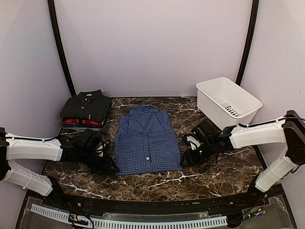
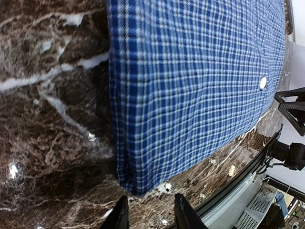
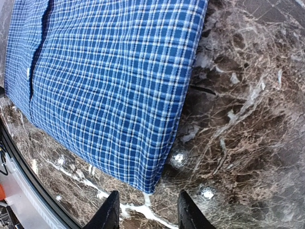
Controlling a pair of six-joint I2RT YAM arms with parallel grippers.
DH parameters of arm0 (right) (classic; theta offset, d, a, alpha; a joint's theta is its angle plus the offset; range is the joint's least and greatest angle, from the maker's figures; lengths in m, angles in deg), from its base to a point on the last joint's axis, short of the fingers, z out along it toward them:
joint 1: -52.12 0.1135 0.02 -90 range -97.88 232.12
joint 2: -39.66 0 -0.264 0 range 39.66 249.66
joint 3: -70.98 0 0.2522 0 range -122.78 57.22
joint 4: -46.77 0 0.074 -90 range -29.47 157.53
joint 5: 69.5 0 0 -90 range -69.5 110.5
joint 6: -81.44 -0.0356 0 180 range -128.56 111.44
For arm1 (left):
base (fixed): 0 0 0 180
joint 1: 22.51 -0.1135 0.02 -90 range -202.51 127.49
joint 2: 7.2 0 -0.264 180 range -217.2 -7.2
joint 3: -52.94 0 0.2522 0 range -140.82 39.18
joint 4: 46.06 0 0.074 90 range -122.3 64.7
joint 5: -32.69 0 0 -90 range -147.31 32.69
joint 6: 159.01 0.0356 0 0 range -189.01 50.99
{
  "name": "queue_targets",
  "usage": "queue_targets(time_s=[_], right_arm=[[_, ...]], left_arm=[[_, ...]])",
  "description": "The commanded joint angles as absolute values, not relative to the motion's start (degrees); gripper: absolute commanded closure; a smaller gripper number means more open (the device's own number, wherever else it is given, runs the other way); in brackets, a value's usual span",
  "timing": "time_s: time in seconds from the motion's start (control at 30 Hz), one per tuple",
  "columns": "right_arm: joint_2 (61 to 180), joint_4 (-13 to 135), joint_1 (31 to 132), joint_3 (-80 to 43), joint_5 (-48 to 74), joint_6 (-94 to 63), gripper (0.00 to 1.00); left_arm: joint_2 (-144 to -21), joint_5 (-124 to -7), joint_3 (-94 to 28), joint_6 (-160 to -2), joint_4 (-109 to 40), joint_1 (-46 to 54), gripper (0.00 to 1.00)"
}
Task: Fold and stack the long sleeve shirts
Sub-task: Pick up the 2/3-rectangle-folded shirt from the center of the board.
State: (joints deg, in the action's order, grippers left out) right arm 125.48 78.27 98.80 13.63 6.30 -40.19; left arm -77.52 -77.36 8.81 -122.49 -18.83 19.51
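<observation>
The marble bench [image 1: 214, 176] is carrying everything. The blue shirt [image 1: 147, 140] is lying folded at its middle, with its long axis running from the near edge to the far side and its collar at the far end. At the far left the dark shirt [image 1: 86, 106] is sitting folded on top of the red shirt [image 1: 78, 122], close beside the blue one. The coming move is likely turning on that offset: the stack is lying to the left and farther back, on the left arm's side.

The left gripper [image 1: 110, 168] is hovering low at the blue shirt's near left corner, and the right gripper [image 1: 186, 159] is doing the same at the near right corner, so the two are flanking the short near hem. Each arm is nearest its own corner.

In both wrist views the jaws are standing apart, gripping nothing, with bare marble between the fingertips and the cloth corner lying just ahead of them.
</observation>
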Motion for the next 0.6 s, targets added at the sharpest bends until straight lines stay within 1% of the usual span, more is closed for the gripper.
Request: queue_targets(time_s=[0.0,0.27,0.57], right_arm=[[125.3,75.8,99.7,15.3,4.8,-42.5,0.62],[126.8,73.1,99.7,16.9,3.0,-43.8,0.63],[128.5,71.2,99.7,18.4,2.7,-44.7,0.66]], left_arm=[[-75.0,-78.1,11.0,-125.0,-17.2,20.6,0.69],[-72.5,-77.9,14.1,-125.9,-17.3,20.7,0.71],[-74.1,-78.8,15.9,-128.4,-26.4,20.7,0.71]])
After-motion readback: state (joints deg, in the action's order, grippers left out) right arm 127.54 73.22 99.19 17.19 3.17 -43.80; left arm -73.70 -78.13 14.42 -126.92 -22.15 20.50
